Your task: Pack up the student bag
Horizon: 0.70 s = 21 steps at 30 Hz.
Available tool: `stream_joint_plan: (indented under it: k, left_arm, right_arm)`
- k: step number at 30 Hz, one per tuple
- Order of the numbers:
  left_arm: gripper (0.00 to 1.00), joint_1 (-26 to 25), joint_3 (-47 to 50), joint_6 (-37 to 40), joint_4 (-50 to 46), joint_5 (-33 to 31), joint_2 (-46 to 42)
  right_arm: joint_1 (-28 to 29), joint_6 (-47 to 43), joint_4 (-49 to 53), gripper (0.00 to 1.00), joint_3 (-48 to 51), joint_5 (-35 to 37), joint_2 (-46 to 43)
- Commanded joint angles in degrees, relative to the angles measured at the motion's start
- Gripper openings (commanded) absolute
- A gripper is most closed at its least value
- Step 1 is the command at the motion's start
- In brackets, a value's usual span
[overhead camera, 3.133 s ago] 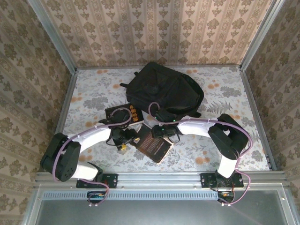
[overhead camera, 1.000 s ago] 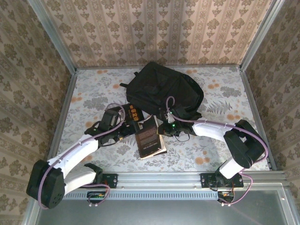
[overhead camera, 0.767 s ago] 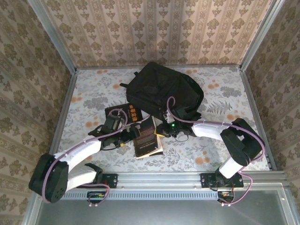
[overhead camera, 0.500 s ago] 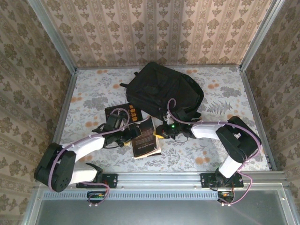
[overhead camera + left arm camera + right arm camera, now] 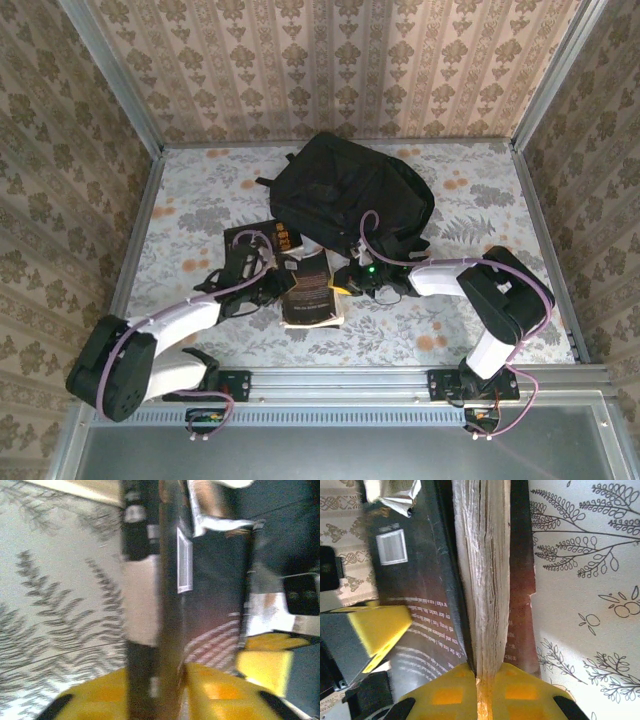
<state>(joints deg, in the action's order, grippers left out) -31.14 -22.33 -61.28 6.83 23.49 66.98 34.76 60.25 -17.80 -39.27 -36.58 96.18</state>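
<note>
**Book clamped from both sides**

The book [image 5: 308, 290] is gripped at opposite edges: the left gripper [image 5: 157, 680] is clenched on its spine, the right gripper [image 5: 479, 675] on its pages, presumably for a steady lift. The bag [image 5: 350, 195] lies just beyond both.

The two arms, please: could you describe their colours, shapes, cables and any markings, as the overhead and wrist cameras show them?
The left arm and right arm have rounded white links between bulky black joint housings, with a thin purple cable looping along each. A small green light glows near the right wrist. The fingers are bright yellow, with darker square patches.
</note>
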Motion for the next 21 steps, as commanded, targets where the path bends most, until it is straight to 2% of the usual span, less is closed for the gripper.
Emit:
stream_joint_plan:
  k: [1,2,7,10,11,15,21]
  left_arm:
    - [0.0,-0.94,0.34,-1.04,6.37,1.19,-5.12]
    - [0.0,-0.94,0.35,-1.16,5.8,0.65,-6.69]
    - [0.0,-1.29,-0.4,-1.98,0.45,-4.62,-18.47]
    - [0.0,-1.56,-1.46,-2.04,-2.14,-8.91,-25.51]
    - [0.0,-1.64,-1.81,-1.92,-2.57,-10.43,-27.37]
    - [0.0,-1.6,-3.82,-1.84,-2.65,-17.34,-33.45]
    - [0.0,-1.74,-6.45,-4.48,3.46,-25.08,-33.82]
  right_arm:
    - [0.35,-0.52,-0.39,0.1,-1.71,0.39,-2.83]
    - [0.31,-0.91,0.59,0.16,-1.69,1.17,-3.55]
    - [0.31,-2.25,5.38,0.58,-0.11,7.65,-10.23]
    - [0.39,-0.63,3.72,0.75,2.47,10.67,-15.94]
    - [0.48,0.31,1.57,0.78,3.74,10.98,-18.44]
    - [1.22,10.05,-19.56,0.91,10.37,11.32,-23.06]
    - [7.15,15.1,-29.33,1.0,9.42,17.44,-25.27]
